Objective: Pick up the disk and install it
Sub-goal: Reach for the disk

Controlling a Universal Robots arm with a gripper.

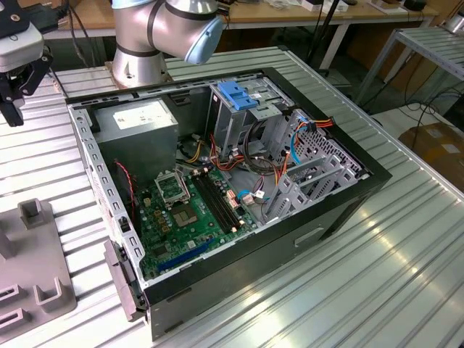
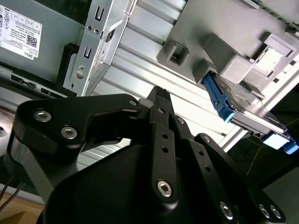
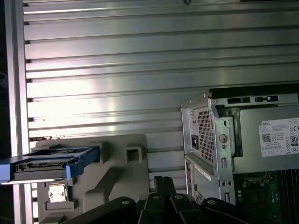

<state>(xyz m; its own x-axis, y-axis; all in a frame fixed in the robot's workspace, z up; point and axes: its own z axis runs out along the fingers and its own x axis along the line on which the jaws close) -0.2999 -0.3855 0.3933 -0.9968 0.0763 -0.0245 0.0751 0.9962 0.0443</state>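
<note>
- Hovering above the ribbed table [image 1: 377, 290], the pincer [image 2: 160, 93] has its fingers pressed together and grips nothing.
- In the exterior view it hangs over the table's far corner on that view's left, beside the arm [image 1: 163, 29] and off the rear corner of the case [image 1: 348, 210].
- The disk [image 3: 46, 168] stands upright in a grey fixture [image 3: 117, 163] on the table, outside the case and well apart from the pincer. It appears in both wrist views.
- A blue rail [image 2: 216, 93] is clipped around the disk, and the disk's connector end faces the first wrist view.
- The disk sits at the end of the fixture nearest the table's edge, with a square socket [image 3: 133, 154] of the fixture between it and the case.
- The case lies on its side, open upward, near the table's middle.
- Inside it are a power supply [image 1: 138, 123] at the rear, a green board [image 1: 188, 217], and a grey cage [image 1: 232, 119] topped by a blue bracket [image 1: 239, 94].
- Orange, red and blue cables [image 1: 319, 123] run loosely around the cage.
</note>
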